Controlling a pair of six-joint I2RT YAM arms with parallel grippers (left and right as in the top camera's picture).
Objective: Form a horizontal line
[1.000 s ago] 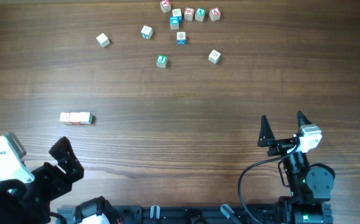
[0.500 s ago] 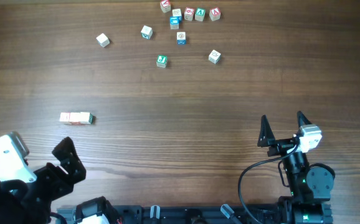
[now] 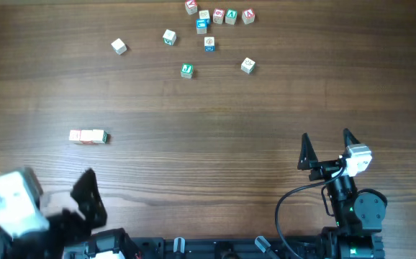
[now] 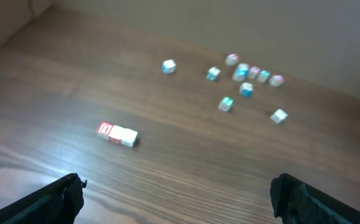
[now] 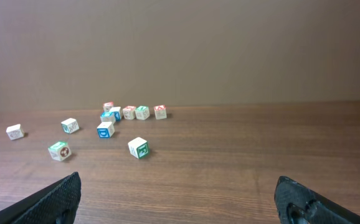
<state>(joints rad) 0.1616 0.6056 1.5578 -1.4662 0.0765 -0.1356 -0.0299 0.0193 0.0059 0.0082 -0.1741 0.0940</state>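
Handling the horizontal line (image 3: 88, 136) calls for care: its small wooden letter cubes are judged light, rigid and not joined to one another. The row lies on the table (image 3: 229, 144) at its left side, just ahead of the left gripper (image 4: 177, 193). It is best pinched across its two ends. Both the left gripper and the right gripper (image 3: 327, 144) have jaws spread wide and hold nothing. Blur obscures the left arm (image 3: 14, 208) overhead, the lettering is unreadable, and the scattered cubes (image 3: 208, 36) lie well apart from the row.

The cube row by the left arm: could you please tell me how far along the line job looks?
Done, it seems: a row of about three cubes sits touching, side by side. In hand: nothing; the left gripper and right gripper are open and empty. Left: perhaps nothing, unless the loose cubes must join.
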